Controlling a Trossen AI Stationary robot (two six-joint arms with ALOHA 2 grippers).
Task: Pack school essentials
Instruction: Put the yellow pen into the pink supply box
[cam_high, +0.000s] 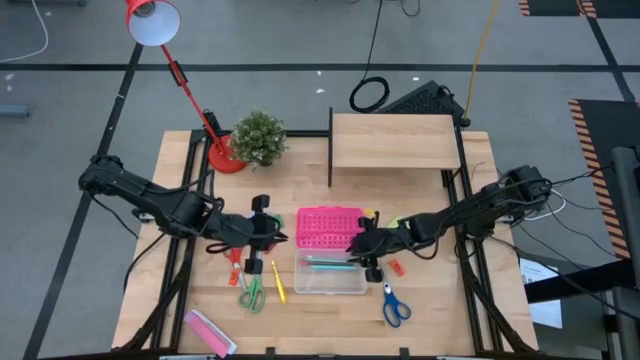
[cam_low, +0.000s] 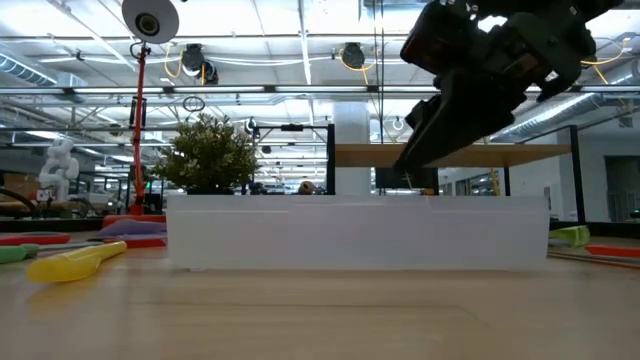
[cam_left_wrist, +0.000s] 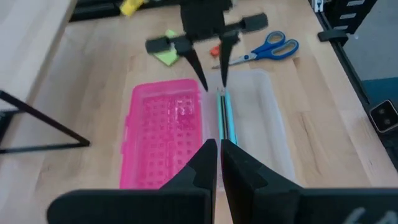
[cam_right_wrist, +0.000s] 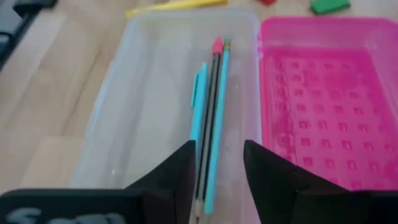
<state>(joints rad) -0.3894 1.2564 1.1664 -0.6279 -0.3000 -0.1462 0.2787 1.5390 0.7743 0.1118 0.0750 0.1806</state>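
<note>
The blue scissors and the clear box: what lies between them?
In the high view, only bare table lies between the blue scissors and the clear box.

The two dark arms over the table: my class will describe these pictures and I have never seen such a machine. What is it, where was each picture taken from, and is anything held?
It is a two-armed robot, and each arm ends in a two-finger gripper. One picture looks down from above, one looks across at table height, and one comes from each wrist. On the table a clear box holds pens and pencils, with its pink lid beside it. Blue-handled scissors, green-handled scissors and a thick yellow tool lie loose. The right gripper is open over the box. The left gripper is shut and empty.
</note>
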